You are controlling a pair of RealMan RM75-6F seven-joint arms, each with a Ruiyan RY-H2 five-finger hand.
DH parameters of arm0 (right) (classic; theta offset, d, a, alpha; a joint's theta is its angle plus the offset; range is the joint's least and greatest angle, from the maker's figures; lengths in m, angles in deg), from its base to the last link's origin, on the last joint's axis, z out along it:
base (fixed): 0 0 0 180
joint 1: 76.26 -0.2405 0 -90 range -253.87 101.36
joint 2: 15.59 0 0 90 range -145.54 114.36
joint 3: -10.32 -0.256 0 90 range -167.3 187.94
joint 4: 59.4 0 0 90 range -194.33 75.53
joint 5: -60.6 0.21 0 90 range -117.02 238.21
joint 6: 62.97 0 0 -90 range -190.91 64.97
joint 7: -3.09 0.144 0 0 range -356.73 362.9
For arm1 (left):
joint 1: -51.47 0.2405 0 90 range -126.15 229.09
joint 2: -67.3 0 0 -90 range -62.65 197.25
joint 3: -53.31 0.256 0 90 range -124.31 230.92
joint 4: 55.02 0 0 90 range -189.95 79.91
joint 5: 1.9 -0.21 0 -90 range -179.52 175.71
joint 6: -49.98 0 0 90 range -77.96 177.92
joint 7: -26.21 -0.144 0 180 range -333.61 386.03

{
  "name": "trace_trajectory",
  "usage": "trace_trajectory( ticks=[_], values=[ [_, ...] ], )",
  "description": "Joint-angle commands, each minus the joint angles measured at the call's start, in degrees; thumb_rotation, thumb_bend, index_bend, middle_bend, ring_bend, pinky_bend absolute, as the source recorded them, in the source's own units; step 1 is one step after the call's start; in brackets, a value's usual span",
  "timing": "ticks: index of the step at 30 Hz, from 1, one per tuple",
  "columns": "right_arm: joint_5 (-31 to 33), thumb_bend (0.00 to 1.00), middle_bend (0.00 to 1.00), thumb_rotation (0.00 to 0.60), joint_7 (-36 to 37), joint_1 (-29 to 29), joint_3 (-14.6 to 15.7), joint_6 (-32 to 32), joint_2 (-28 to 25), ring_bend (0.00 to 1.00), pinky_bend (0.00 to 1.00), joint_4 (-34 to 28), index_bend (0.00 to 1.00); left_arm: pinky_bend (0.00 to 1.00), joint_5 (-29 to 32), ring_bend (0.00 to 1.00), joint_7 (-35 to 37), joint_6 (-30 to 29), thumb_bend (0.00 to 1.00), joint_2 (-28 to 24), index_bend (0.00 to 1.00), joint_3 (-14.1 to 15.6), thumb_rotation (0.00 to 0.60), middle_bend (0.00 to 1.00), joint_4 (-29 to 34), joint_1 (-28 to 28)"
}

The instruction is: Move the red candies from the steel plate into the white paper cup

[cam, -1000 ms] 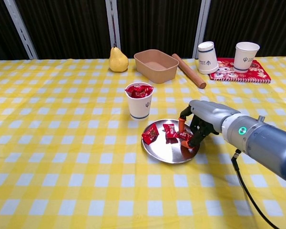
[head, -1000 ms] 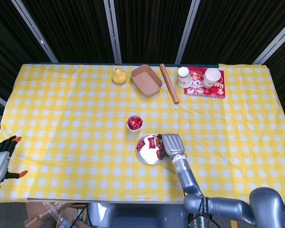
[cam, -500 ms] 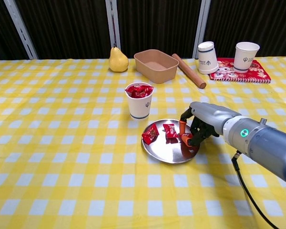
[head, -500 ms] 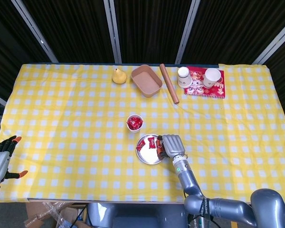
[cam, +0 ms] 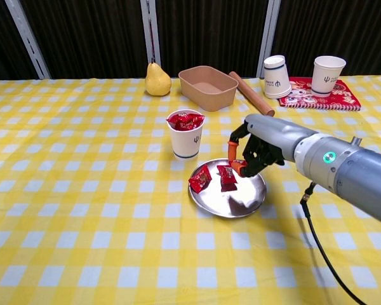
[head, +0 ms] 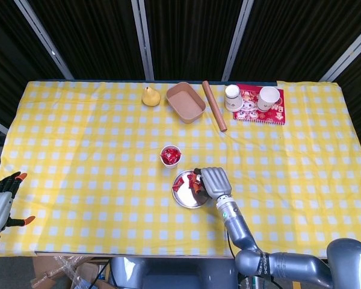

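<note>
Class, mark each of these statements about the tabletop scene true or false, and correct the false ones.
1. The white paper cup beside the steel plate already holds red candies. True.
2. The steel plate is empty. False: two red candies lie on it.
3. The right hand is over the plate's right side. True.
4. The yellow pear lies inside the brown tray. False: it stands on the cloth to the tray's left.
5. The left hand is holding the cup. False: it is at the table's near left edge, holding nothing.

Right robot hand (cam: 257,149) fingers curled downward, left robot hand (head: 1,201) fingers spread, idle
</note>
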Motion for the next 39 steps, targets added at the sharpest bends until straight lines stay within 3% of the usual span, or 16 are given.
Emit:
trace_trajectory(
  ticks=[1,8,16,26,39],
  values=[
    [-0.2,0.52,0.87,0.600,-0.6,-0.8,-1.8,-0.6,-1.2,0.91,0.83,-1.8,0.55,0.00,0.0,0.00,0.0,0.0,0.05,0.0,0.00,0.0,0.600,0.00,0.0,0.0],
    [2.0,0.52,0.87,0.600,-2.8,-4.0,-5.6,0.0,-2.0,0.91,0.83,-3.0,0.55,0.00,0.3,0.00,-0.1,0.1,0.05,0.0,0.00,-0.1,0.600,0.00,0.0,-0.1],
    [6.3,0.52,0.87,0.600,-4.4,-9.3,-9.1,2.6,0.1,0.91,0.83,1.4,0.55,0.00,1.0,0.00,-0.1,0.6,0.05,0.0,0.00,-0.2,0.600,0.00,0.1,-0.2],
    [9.6,0.52,0.87,0.600,-3.6,-13.4,-10.0,5.4,3.4,0.91,0.83,9.6,0.55,0.00,1.3,0.00,0.3,1.2,0.05,-0.3,0.00,-0.2,0.600,0.00,0.2,-0.4],
    [9.7,0.52,0.87,0.600,-1.1,-15.2,-9.2,7.2,6.0,0.91,0.83,14.1,0.55,0.00,1.7,0.00,0.5,1.6,0.05,-0.5,0.00,-0.2,0.600,0.00,0.4,-0.6]
  ],
)
